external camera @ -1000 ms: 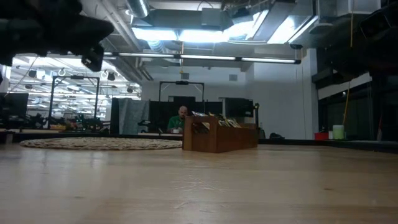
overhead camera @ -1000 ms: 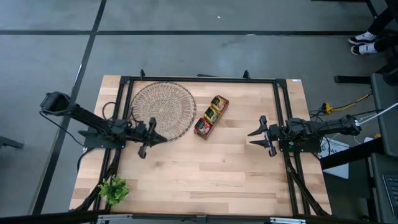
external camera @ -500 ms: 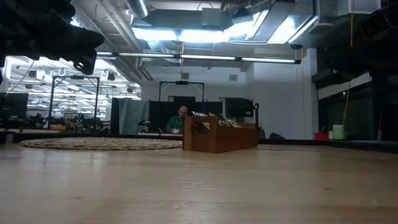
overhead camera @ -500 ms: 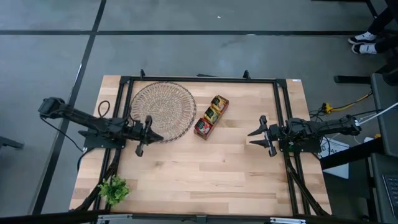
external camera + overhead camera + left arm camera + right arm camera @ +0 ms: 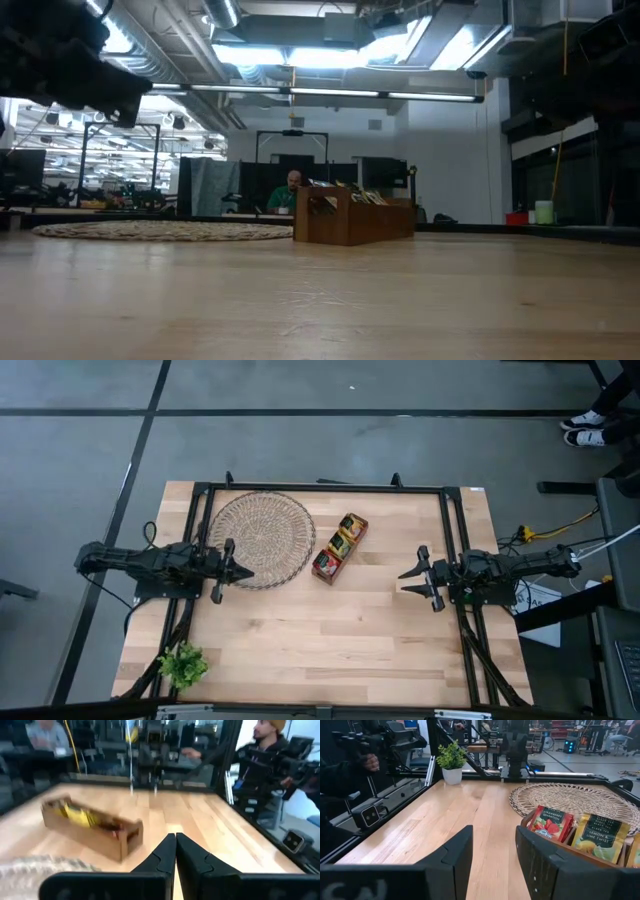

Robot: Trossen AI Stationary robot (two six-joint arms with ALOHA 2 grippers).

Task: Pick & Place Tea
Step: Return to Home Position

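1. Left fingers [image 5: 161, 860], clenched empty, drew back toward the bench's [image 5: 330, 640] left edge, by the wicker dish [image 5: 262, 538] rim.
2. Right fingers [image 5: 455, 855] released, parked at right edge.
3. Tea [image 5: 551, 823] sits in wooden tray [image 5: 350, 228], between both, well apart.

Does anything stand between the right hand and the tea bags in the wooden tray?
Nothing visible does. Only bare table lies between the open right hand and the tea bags in the wooden tray; the wicker dish lies beyond the tray.

tea sachets [image 5: 551, 824] stand upright in wooden tray [image 5: 350, 226]
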